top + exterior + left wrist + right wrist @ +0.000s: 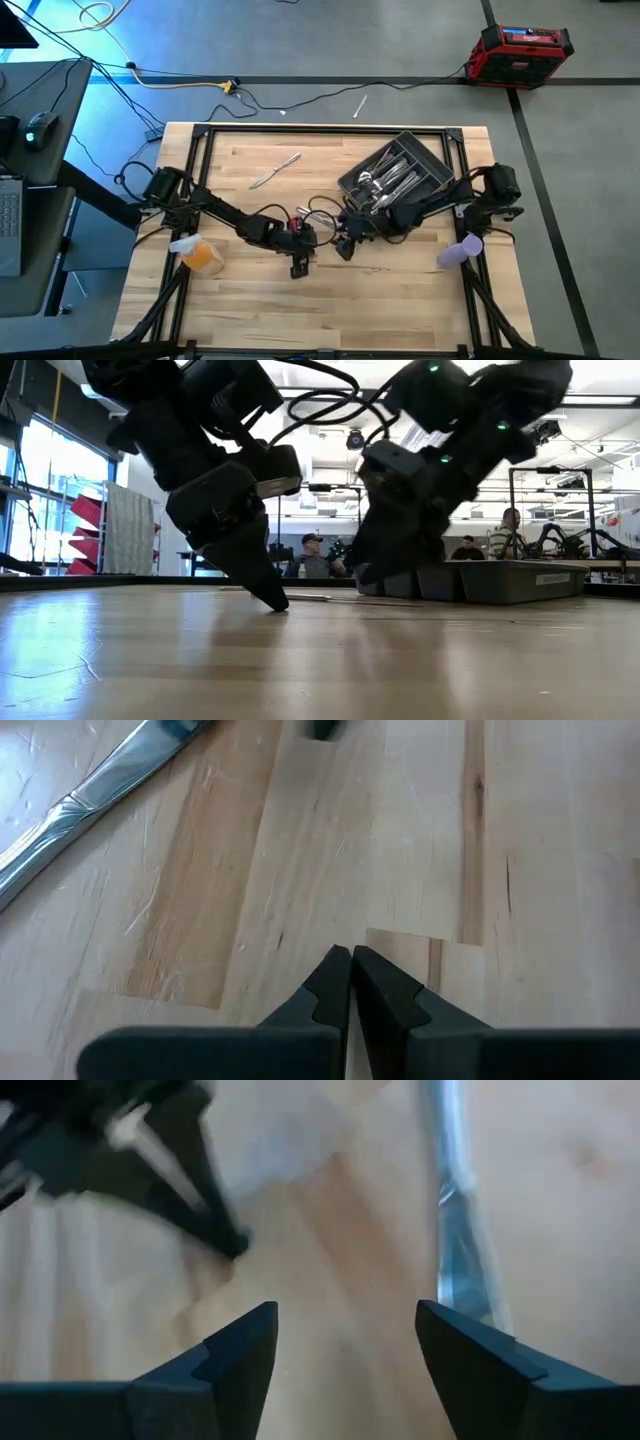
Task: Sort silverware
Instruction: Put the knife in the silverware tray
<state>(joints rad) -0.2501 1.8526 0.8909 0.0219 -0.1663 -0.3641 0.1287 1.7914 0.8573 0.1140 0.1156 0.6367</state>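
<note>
With its fingers spread wide and empty, the right gripper [345, 1355] hovers beside a silver utensil [460, 1230] on the counter [400, 290], the clamped-shut, empty left gripper [350, 970] near enough that the arms might collide.

silverware [388, 182]: shiny pieces heaped in tray | one knife [275, 171] flat on table, well apart

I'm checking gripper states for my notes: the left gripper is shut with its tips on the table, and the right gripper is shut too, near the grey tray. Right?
Not quite. The left gripper is shut at the table, but the right gripper is open, not shut; the right wrist view shows its fingers well apart with nothing between them. It does sit near the grey tray.
</note>
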